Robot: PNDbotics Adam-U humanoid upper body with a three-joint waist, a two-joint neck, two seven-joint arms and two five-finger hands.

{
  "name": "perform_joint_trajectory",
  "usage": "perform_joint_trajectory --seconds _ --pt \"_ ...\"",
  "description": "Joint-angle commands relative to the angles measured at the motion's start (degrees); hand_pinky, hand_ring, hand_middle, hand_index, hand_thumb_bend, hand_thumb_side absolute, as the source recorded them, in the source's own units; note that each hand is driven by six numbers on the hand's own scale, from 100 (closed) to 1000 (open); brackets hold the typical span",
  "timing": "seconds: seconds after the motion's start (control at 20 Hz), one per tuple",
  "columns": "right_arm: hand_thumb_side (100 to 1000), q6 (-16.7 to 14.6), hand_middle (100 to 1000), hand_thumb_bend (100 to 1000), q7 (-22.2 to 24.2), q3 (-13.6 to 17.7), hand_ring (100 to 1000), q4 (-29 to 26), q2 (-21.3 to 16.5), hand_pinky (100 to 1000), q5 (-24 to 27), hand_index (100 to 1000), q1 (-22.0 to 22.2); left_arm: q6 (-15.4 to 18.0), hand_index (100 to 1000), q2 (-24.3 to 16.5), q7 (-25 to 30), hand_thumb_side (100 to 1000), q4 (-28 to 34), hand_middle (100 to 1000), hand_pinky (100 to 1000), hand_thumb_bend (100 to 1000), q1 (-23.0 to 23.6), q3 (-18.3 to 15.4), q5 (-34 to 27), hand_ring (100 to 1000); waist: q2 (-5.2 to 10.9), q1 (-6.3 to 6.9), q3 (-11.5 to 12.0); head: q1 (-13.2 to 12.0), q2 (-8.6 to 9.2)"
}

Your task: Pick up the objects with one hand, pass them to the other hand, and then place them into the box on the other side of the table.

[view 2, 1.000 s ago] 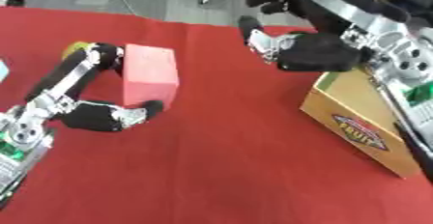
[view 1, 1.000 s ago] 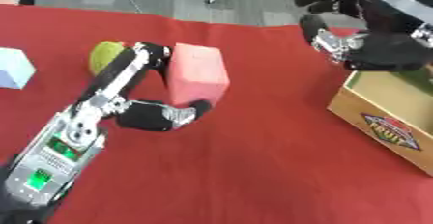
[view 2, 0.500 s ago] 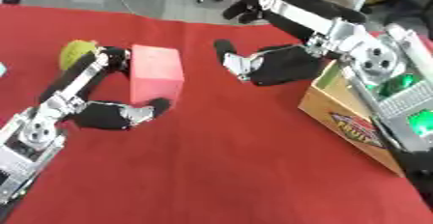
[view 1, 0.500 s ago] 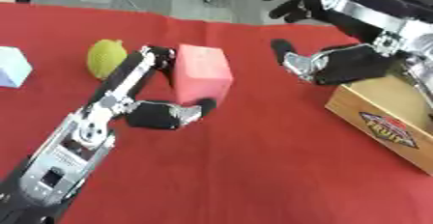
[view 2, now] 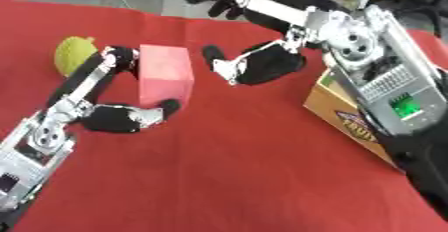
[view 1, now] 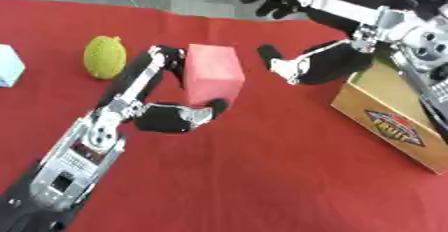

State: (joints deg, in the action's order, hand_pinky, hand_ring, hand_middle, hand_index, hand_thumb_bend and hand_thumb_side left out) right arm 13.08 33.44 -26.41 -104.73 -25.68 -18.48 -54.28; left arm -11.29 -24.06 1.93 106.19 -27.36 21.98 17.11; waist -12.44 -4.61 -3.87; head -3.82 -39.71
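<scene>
While the left hand (view 1: 166, 118) grips the pink foam block (view 1: 213, 73), the right hand (view 1: 319, 66) waits open just to its right. If the left hand lets go too soon, I think the block could drop onto the red surface (view 1: 262, 176).

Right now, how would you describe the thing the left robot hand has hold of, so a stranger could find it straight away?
Start at the red tablecloth and follow the robot's left arm up to the left robot hand. Pinched between its fingers and thumb is a pink rectangular block, standing upright. Its neighbours differ plainly: a round yellow-green fruit to its left, and a pale blue block at the far left edge.
</scene>
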Motion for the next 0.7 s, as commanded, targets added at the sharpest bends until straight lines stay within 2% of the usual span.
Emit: perform_joint_trajectory --seconds 0.05,0.35,0.7 --pt "214 -0.57 950 100 2.14 0.19 904 0.22 0.31 894 -1.15 949 -1.95 2.27 485 0.29 -0.36 342 0.05 427 739 100 -0.48 0.1 1.1 455 0.94 0.28 -0.16 0.26 -0.68" --pt "228 -0.69 953 100 4.91 -0.38 907 1.59 1.91 896 -1.35 953 -3.52 5.12 485 1.0 -0.58 323 -1.04 427 737 100 -0.46 0.75 3.72 457 0.69 0.18 -0.35 0.47 -0.95" --pt "275 -0.59 940 100 6.14 -0.82 900 2.0 2.81 894 -2.68 945 -4.24 5.58 484 2.02 -2.51 338 -3.83 419 737 100 -0.59 1.11 5.09 455 0.55 -0.07 -0.61 0.27 -0.82"
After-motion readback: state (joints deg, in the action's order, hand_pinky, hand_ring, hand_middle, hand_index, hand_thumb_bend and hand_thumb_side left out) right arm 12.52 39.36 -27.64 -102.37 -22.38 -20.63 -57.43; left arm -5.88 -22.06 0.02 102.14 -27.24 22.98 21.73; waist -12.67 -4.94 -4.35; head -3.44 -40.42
